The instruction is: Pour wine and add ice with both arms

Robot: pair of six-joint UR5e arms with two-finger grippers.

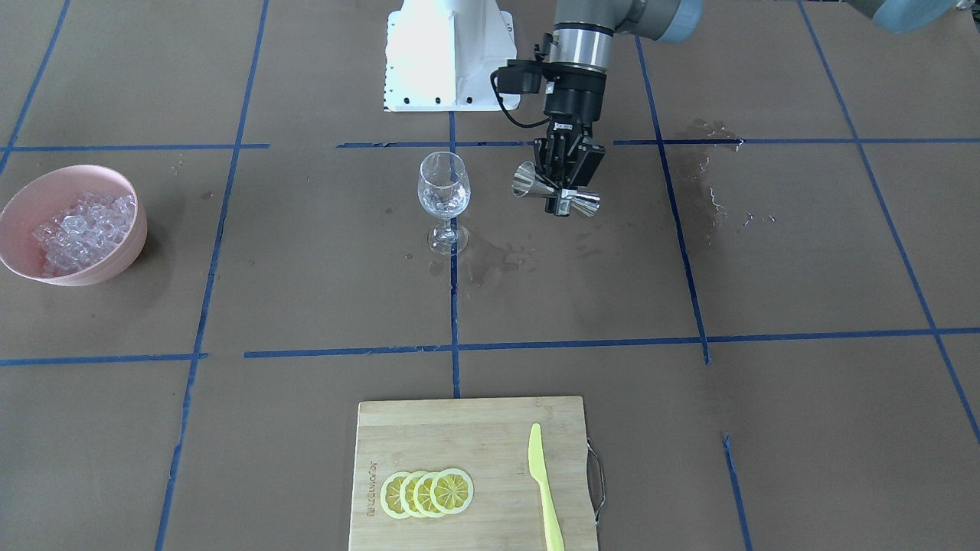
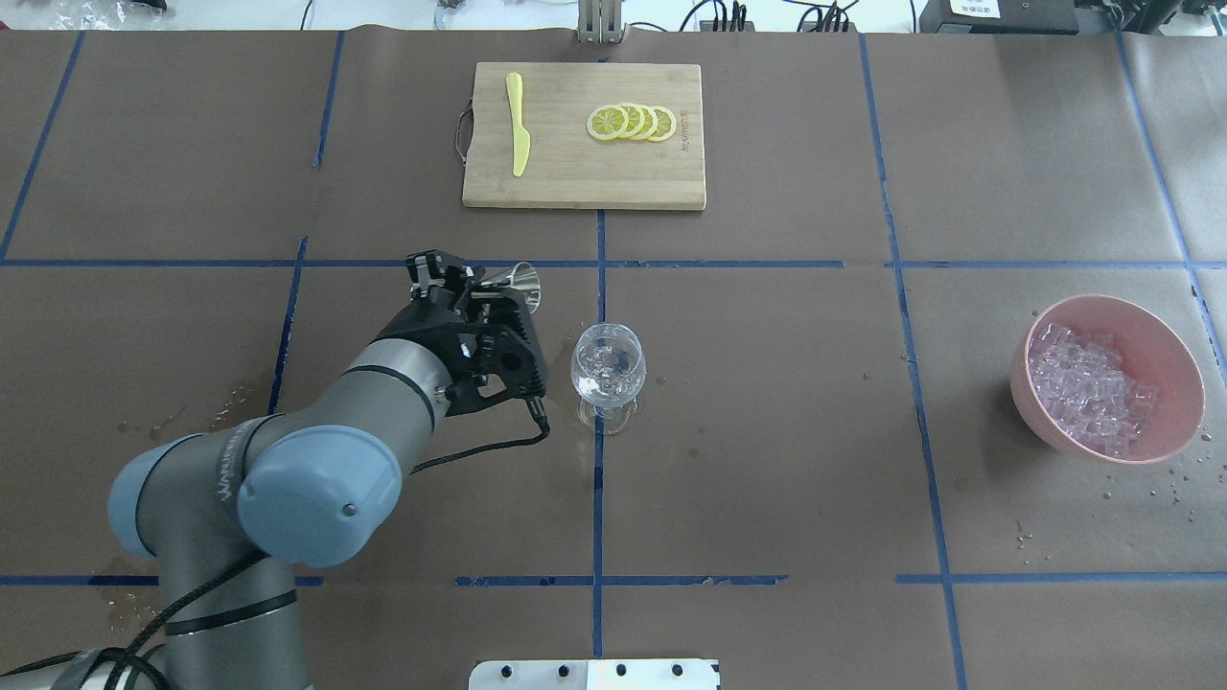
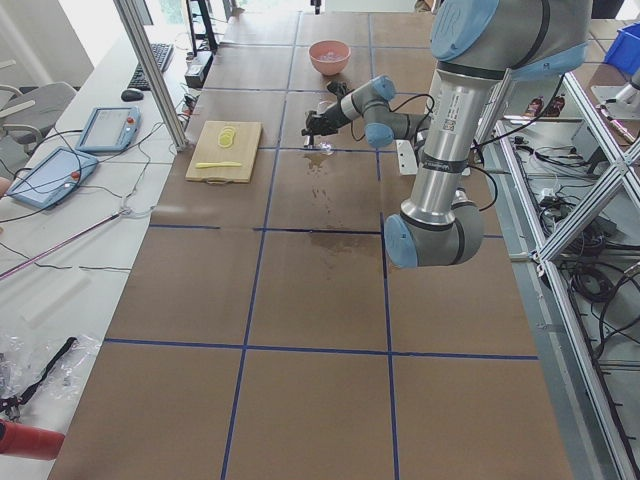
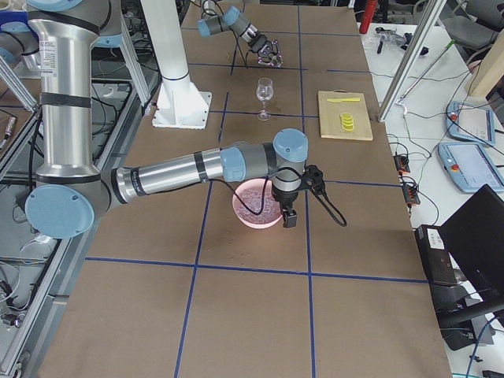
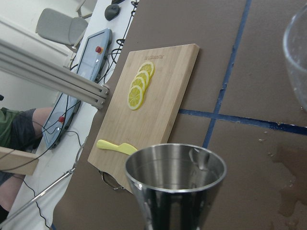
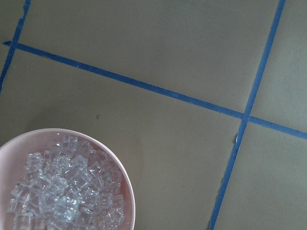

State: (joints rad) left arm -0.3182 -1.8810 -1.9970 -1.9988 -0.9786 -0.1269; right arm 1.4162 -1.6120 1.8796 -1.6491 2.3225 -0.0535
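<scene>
A clear wine glass (image 1: 443,191) stands upright mid-table and also shows in the overhead view (image 2: 608,369). My left gripper (image 1: 565,191) is shut on a steel double-cone jigger (image 1: 556,197), held on its side just beside the glass, apart from it. The jigger's cup shows at the bottom middle of the left wrist view (image 5: 175,184). The ice (image 1: 80,229) is heaped in a pink bowl (image 1: 132,249) far off to my right; it also shows in the right wrist view (image 6: 67,191). My right gripper (image 4: 289,217) hangs above the bowl's near rim; I cannot tell whether it is open.
A wooden cutting board (image 1: 475,428) with several lemon slices (image 1: 427,492) and a yellow-green knife (image 1: 545,490) lies at the operators' side. Wet patches (image 1: 490,260) lie by the glass foot. The white robot base (image 1: 448,53) stands behind the glass.
</scene>
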